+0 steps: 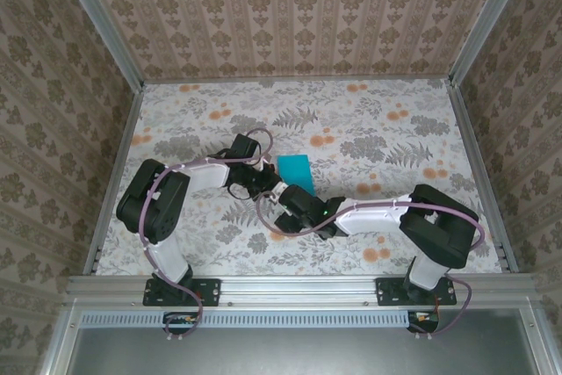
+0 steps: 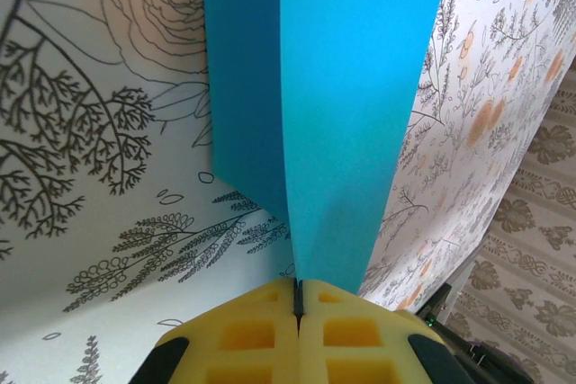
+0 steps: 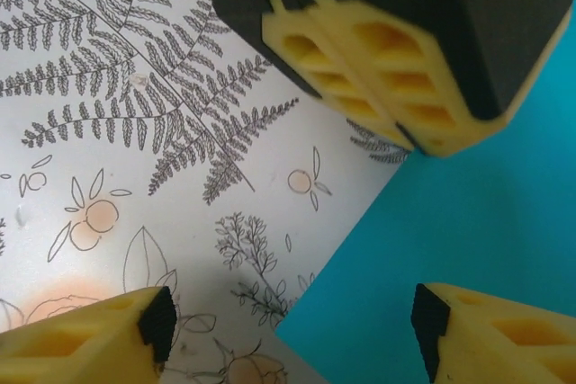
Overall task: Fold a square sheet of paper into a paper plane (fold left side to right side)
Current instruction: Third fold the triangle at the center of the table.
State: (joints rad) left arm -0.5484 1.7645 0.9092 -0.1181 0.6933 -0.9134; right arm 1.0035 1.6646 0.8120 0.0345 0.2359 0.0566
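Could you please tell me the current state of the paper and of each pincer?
sheet of paper: bent along a crease into two panels, one edge clamped.
left pincer: shut on the edge of the sheet of paper.
right pincer: open, fingers spread over a corner of the paper and the table.
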